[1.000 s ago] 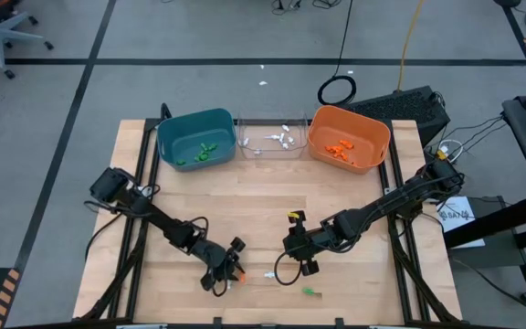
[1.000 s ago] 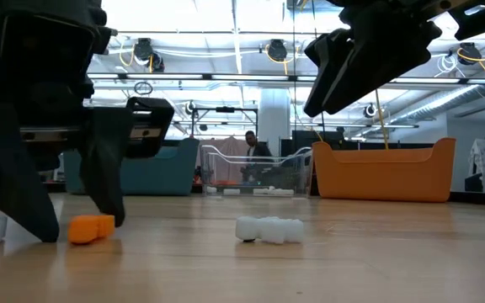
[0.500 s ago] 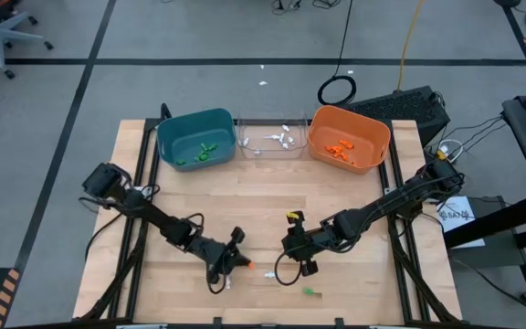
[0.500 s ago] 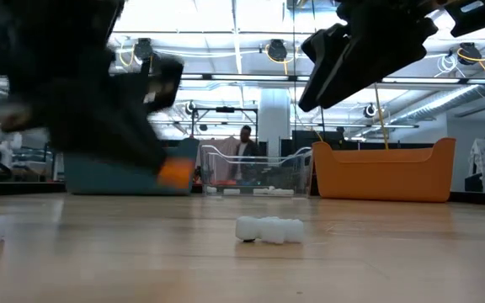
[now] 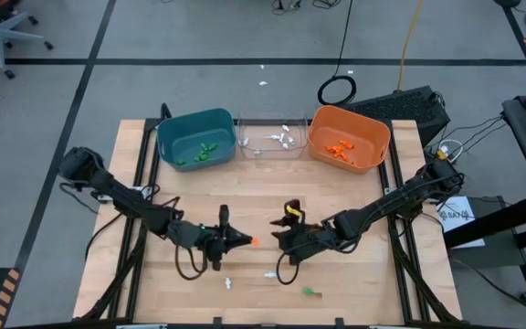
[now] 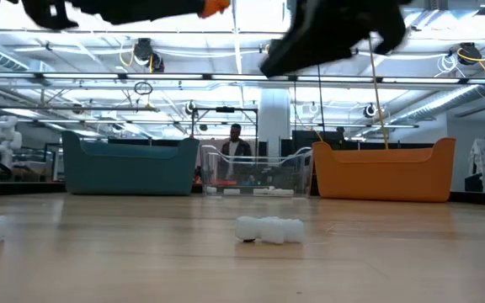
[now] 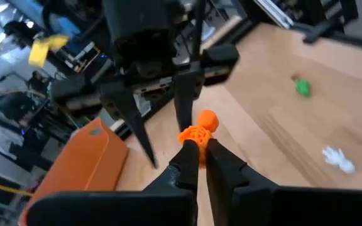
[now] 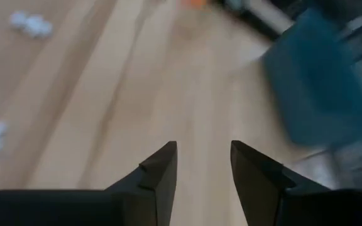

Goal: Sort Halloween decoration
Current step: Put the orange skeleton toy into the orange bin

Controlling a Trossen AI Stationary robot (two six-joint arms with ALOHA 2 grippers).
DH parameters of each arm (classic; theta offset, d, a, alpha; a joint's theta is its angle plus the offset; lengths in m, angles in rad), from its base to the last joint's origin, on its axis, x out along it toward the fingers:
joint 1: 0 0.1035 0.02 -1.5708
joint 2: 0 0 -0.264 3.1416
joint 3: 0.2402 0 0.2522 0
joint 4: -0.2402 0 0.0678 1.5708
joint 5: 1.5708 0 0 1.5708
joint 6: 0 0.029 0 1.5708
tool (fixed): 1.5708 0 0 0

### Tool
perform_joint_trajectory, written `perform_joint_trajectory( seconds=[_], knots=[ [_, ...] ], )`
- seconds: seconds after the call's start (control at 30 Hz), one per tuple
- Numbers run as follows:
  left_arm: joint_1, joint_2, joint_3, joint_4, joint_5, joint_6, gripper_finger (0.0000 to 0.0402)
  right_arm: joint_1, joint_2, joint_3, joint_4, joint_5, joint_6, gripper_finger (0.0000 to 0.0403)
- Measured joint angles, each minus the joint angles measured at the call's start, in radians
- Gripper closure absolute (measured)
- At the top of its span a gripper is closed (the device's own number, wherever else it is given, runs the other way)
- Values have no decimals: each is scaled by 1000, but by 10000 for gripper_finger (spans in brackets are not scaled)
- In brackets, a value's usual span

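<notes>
Left wrist view: orange trinket (image 7: 199, 127) upright.

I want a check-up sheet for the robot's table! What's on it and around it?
Surface: wooden table, bare in the middle.
Job's things: orange trinket held in the air; two white trinkets and a green trinket lie on the near part of the table; more trinkets sit in the teal bin, clear bin and orange bin.
Clutter: nothing seen.
Grippers: left gripper shut on the orange trinket; right gripper open, empty, facing it.
Cables: a cable loops by each arm; a black coil lies on the floor.
Surroundings: a person stands behind the bins.
</notes>
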Motion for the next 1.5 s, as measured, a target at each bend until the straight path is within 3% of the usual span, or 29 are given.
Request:
perform_joint_trajectory(
  seconds=[0.1, 0.23, 0.43, 0.53, 0.7, 1.0, 1.13, 1.5],
  knots=[
    [8, -19, 0, -1, -2, -79, 389, 9, 0, 0, 107, 63, -110, 271],
    [29, -27, 0, 10, -3, -204, 389, 24, 21, 0, 238, 62, -347, 271],
    [44, -28, 0, 13, -3, -333, 389, 36, 53, 0, 325, 68, -619, 271],
    [43, -28, 0, 8, -3, -382, 389, 48, 56, 0, 363, 123, -690, 271],
    [40, -28, 0, 0, -3, -421, 389, 65, 56, 0, 393, 189, -747, 271],
    [43, -28, 0, -2, 3, -482, 389, 78, 56, 0, 421, 133, -798, 273],
    [47, -28, 0, -2, 19, -519, 389, 67, 56, 0, 419, 60, -798, 288],
    [47, -28, 0, -2, 76, -523, 389, 53, 56, 0, 419, 55, -795, 333]
  ],
)
